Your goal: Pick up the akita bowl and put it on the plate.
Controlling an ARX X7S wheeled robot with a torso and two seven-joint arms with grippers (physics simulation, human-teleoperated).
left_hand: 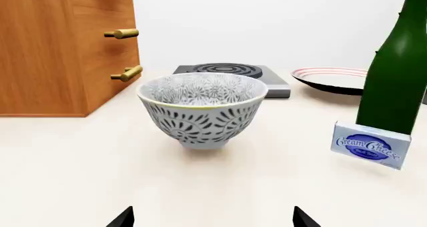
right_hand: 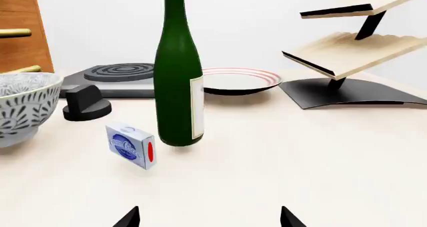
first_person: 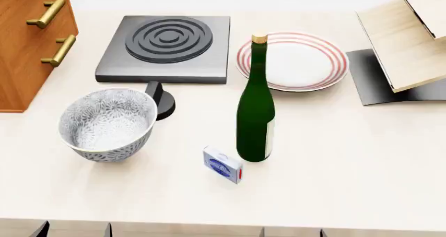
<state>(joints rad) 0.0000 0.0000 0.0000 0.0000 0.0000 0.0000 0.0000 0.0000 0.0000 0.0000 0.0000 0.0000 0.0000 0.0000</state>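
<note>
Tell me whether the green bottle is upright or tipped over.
Upright: the green bottle stands on its base beside the cream cheese box, neck pointing up.

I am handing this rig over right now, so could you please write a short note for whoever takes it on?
Left claw: open, empty, low over the table, facing the akita bowl.
Right claw: open, empty, facing the green wine bottle and cream cheese box.
Bowl: upright on the table near the wooden drawer cabinet, in front of the stove burner.
Plate: bare, beside the burner, behind the bottle.
Done: nothing; bowl not yet grasped.
Left: grasp the bowl, lift it, carry it to the plate, probably passing clear of the bottle, and set it down.
</note>
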